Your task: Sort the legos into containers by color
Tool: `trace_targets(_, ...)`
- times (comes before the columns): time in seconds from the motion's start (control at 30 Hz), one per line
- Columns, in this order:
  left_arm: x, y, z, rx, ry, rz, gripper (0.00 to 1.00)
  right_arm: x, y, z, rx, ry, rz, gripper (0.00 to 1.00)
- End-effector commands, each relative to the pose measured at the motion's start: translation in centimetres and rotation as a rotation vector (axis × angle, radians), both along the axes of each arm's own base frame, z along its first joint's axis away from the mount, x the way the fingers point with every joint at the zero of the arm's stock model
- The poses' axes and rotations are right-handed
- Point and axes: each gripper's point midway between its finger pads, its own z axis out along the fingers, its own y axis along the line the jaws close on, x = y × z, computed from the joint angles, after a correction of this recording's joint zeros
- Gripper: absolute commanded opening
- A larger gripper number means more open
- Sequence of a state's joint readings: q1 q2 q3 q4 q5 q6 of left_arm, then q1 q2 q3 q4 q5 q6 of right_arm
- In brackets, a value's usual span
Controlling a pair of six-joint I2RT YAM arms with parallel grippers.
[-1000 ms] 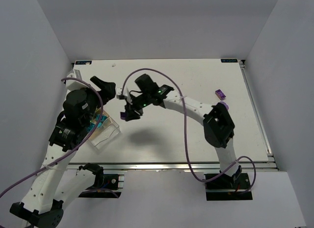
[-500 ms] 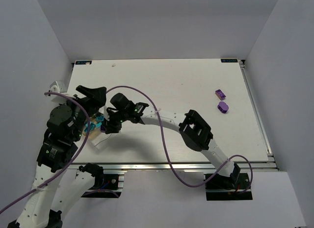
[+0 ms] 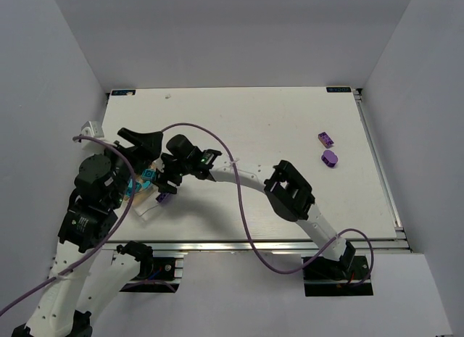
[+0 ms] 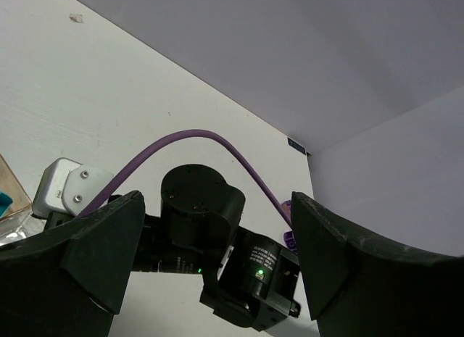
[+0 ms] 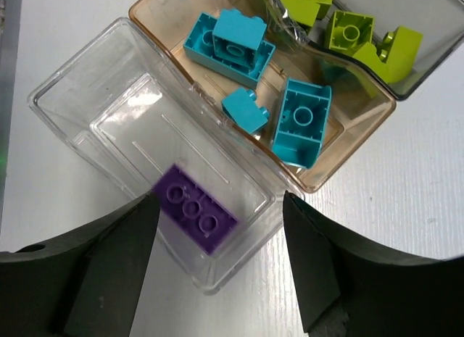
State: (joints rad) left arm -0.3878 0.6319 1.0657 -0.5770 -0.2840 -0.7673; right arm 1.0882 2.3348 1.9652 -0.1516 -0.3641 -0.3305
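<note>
In the right wrist view a purple brick (image 5: 194, 217) lies loose in the clear compartment (image 5: 116, 112) of the containers. My right gripper (image 5: 217, 205) hangs open right over it, one finger on each side. The tan-tinted compartment (image 5: 319, 179) beside it holds three cyan legos (image 5: 230, 43) and the grey-tinted one beyond it holds several lime green ones (image 5: 348, 32). From above, the right gripper (image 3: 168, 183) is over the containers (image 3: 145, 205) at the table's near left. My left gripper (image 3: 148, 150) is open just behind them, holding nothing. Two purple legos (image 3: 325, 139) (image 3: 330, 158) lie at the far right.
The right arm (image 3: 246, 176) stretches across the table's near half, with its purple cable (image 3: 239, 206) looping over it. In the left wrist view the right arm's wrist (image 4: 217, 235) fills the space between my open left fingers (image 4: 87, 250).
The right arm swung left over the containers. Its jaws then opened and let the purple brick drop into the clear compartment. The left arm shifted slightly.
</note>
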Motion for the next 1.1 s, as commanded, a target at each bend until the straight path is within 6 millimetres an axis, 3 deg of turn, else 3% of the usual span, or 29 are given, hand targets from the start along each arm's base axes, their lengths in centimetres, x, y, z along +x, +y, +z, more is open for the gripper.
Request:
trace_targets(0.0, 0.8, -1.2, -0.4, -0.016, -0.003, -0.047, 0.9, 1.2, -1.4, 7.3, 0.096, -0.087, -0.022, 0.73)
trace_targets(0.03, 1.0, -1.5, -0.4, -0.02, -0.008, -0.058, 0.89, 2.2, -2.9, 6.6, 0.066, -0.078, -0.052, 0.71)
trace_targets(0.07, 1.0, -2.1, -0.6, -0.029, -0.011, -0.085, 0.85, 2.6, -4.2, 9.1, 0.095, -0.095, -0.072, 0.68)
trace_targets(0.1, 1.3, -2.5, -0.4, -0.04, -0.024, -0.1, 0.83, 3.4, -5.6, 9.6, 0.095, -0.078, -0.104, 0.65)
trace_targets(0.13, 1.6, -3.0, -1.3, -0.04, -0.011, -0.116, 0.79, 5.0, -8.4, 7.7, 0.049, -0.042, -0.158, 0.55)
trace_targets(0.17, 1.9, -3.5, -1.6, -0.044, -0.012, -0.137, 0.59, 5.5, -10.4, 9.7, 0.069, -0.046, -0.187, 0.47)
trace_targets(0.2, 2.0, -4.4, -1.4, -0.055, -0.029, -0.185, 0.47, 6.1, -12.2, 9.6, 0.058, -0.035, -0.217, 0.41)
trace_targets(0.23, 2.6, -5.2, -2.8, -0.051, 0.003, -0.208, 0.34, 8.2, -15.1, 9.2, 0.038, -0.027, -0.283, 0.27)
trace_targets(0.3, 3.0, -6.5, -3.5, -0.058, 0.01, -0.27, 0.11, 8.7, -19.9, 8.3, -0.008, -0.014, -0.369, 0.16)
trace_targets(0.33, 3.7, -7.2, -4.8, -0.052, 0.047, -0.292, 0.1, 10.5, -23.1, 8.0, -0.023, -0.008, -0.446, 0.14)
trace_targets(0.4, 4.1, -8.3, -5.7, -0.045, 0.066, -0.342, 0.12, 10.6, -27.8, 7.5, -0.059, 0.0, -0.533, 0.15)
trace_targets(0.43, 4.3, -8.9, -6.3, -0.042, 0.084, -0.37, 0.18, 12.0, -31.0, 7.2, -0.078, 0.003, -0.612, 0.23)
trace_targets(0.47, 4.9, -9.4, -7.5, -0.027, 0.122, -0.384, 0.26, 12.1, -33.1, 8.0, -0.079, -0.021, -0.654, 0.3)
trace_targets(0.5, 5.1, -9.6, -8.2, -0.021, 0.144, -0.391, 0.48, 12.0, -35.6, 6.5, -0.131, -0.005, -0.71, 0.36)
trace_targets(0.53, 5.3, -10.0, -8.8, -0.019, 0.163, -0.409, 0.56, 13.0, -39.0, 6.1, -0.155, 0.004, -0.793, 0.44)
trace_targets(0.57, 5.8, -10.3, -10.0, -0.01, 0.197, -0.416, 0.61, 13.2, -40.9, 6.1, -0.173, 0.005, -0.831, 0.49)
trace_targets(0.6, 6.1, -10.6, -10.3, -0.009, 0.2, -0.424, 0.66, 13.3, -42.9, 5.5, -0.206, 0.022, -0.879, 0.53)
trace_targets(0.63, 6.3, -10.9, -10.7, -0.01, 0.21, -0.434, 0.72, 13.5, -46.5, 4.6, -0.254, 0.068, -0.961, 0.6)
trace_targets(0.73, 7.0, -11.7, -12.0, -0.012, 0.24, -0.46, 0.73, 13.2, -52.0, 2.7, -0.38, 0.153, -1.075, 0.73)
trace_targets(0.83, 7.4, -12.2, -12.7, -0.014, 0.255, -0.479, 0.74, 13.0, -55.3, 1.1, -0.472, 0.192, -1.147, 0.83)
trace_targets(1.07, 7.7, -12.4, -13.7, -0.007, 0.273, -0.487, 0.75, 12.8, -59.3, -2.2, -0.644, 0.206, -1.272, 0.86)
